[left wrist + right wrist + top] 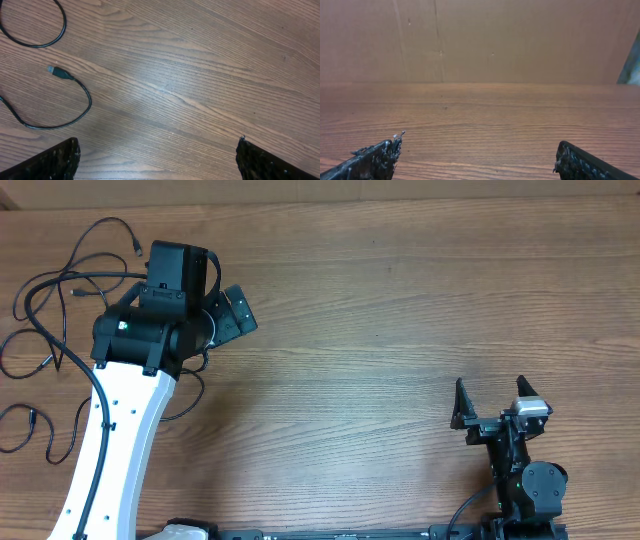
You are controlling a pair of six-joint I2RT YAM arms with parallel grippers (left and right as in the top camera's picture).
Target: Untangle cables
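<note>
Lying in loose curly strands on the left of the wooden surface (pixel 380 300): black cables (pixel 60 73), just beside left tool (pixel 157 141), fingers apart, empty. Right tool (pixel 491 395): apart, empty, well away.

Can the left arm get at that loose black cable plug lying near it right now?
Probably yes. The left end effector hangs open over the brown wooden table, and the thin glossy black cable's small plug end lies loose off to its side, nothing between them.

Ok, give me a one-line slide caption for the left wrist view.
Open left jaws hover over the wooden table, a loose black cable and its plug end curling at left.
</note>
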